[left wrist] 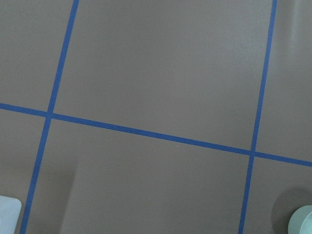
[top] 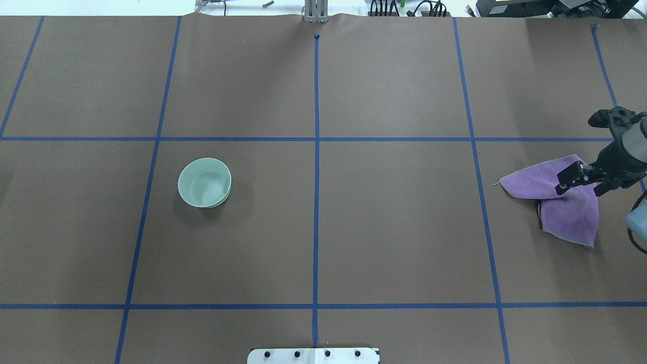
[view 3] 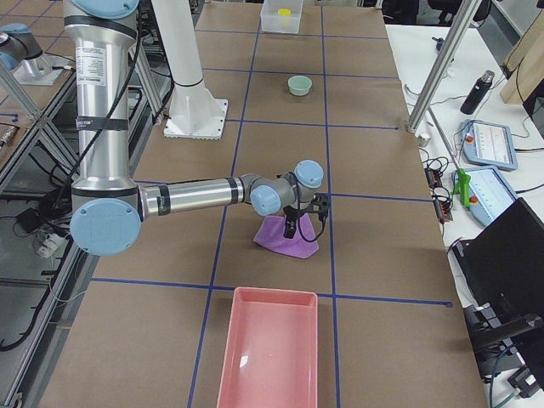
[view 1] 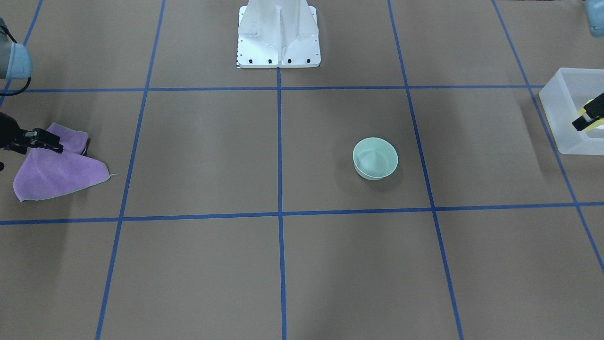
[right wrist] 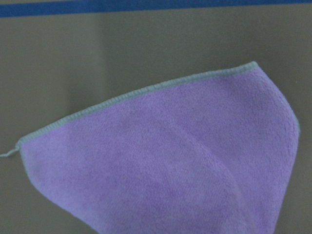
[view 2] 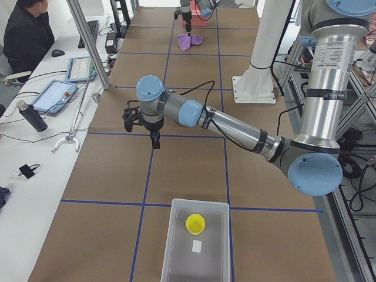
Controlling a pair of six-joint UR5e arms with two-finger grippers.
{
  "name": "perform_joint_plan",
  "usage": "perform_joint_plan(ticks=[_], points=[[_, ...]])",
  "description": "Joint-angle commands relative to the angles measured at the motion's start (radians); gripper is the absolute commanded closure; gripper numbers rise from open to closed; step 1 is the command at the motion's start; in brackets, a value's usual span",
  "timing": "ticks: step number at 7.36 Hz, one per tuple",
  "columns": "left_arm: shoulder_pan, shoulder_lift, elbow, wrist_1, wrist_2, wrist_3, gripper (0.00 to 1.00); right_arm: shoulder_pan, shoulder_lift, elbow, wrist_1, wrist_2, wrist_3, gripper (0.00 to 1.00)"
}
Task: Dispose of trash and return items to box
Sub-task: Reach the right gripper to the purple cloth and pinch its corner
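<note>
At right gripper [top: 579, 188]: spread open just over purple cloth [top: 571, 215], clasping nothing. At left gripper [view 2: 154, 141]: spread open, clasping nothing.

Your left arm [view 2: 235, 126], silver tubes with pale blue joints, stretches from its shoulder at the right of the left-end view to mid-frame. Its forearm is nearly level and the wrist is bent, so the black two-finger left gripper [view 2: 154, 140] points straight down. Its jaws stand wide open. Your right arm [view 3: 195, 194], of the same build, reaches level across the middle of the right-end view. The black right gripper [top: 581, 189] points down at the overhead view's right edge, jaws apart.
</note>
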Motion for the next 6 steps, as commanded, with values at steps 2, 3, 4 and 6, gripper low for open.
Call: perform_joint_plan(ticks=[2, 3, 4, 6], points=[[0.024, -0.001, 0.003, -0.019, 0.001, -0.020, 0.03, -0.027, 0.076, -0.092, 0.000, -0.034, -0.002, 0.01], [0.026, -0.001, 0.003, -0.021, 0.000, -0.020, 0.03, -0.026, 0.080, -0.092, 0.000, -0.026, -0.003, 0.53], [0.027, -0.001, 0.003, -0.022, 0.001, -0.020, 0.03, -0.026, 0.074, -0.084, 0.002, -0.030, -0.009, 1.00], [0.037, -0.002, 0.003, -0.022, 0.001, -0.020, 0.03, -0.022, 0.060, -0.072, 0.001, -0.028, -0.009, 1.00]])
